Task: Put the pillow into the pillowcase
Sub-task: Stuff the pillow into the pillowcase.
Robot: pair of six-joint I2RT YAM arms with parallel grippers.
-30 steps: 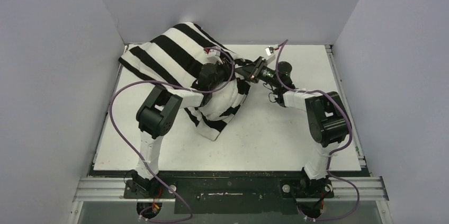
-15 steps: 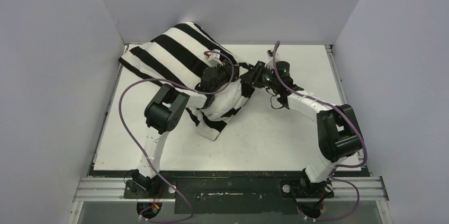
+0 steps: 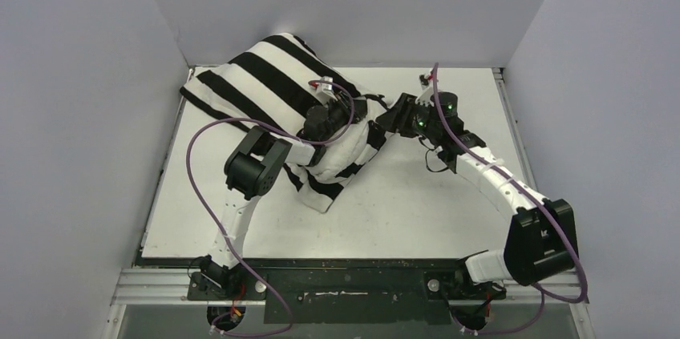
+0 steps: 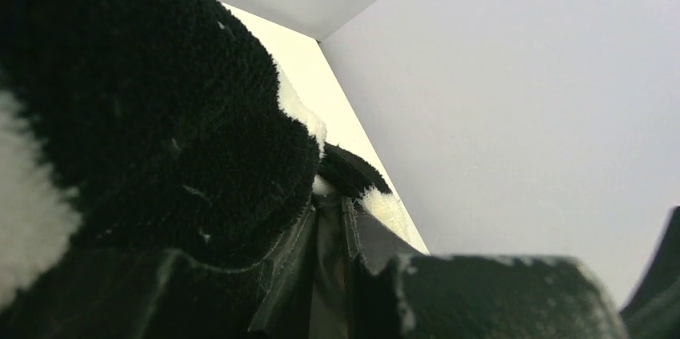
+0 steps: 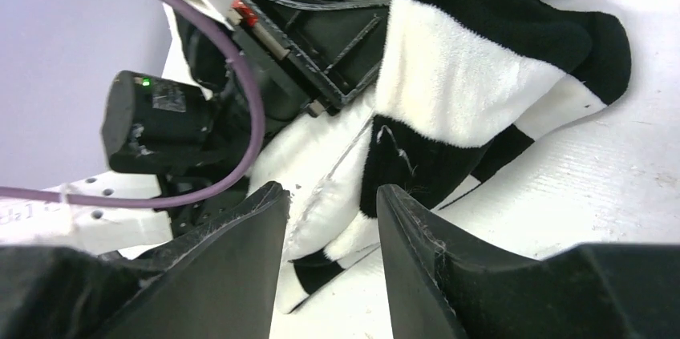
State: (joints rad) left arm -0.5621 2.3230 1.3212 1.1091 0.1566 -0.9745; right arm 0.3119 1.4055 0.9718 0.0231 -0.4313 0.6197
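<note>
White tabletop (image 3: 417,211) bears the limp, soft pillowcase (image 3: 257,74); we'd grip its open hem. Our left end effector (image 4: 333,219) pinches it; our right end effector (image 5: 325,195) stands parted, empty.

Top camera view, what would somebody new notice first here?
The bold black-and-white striped pillowcase, bulging at the far left of the table, stands out first. The left gripper pinches its fabric near the open end, where the white pillow shows. The right gripper hangs open just beside that end, holding nothing.
</note>
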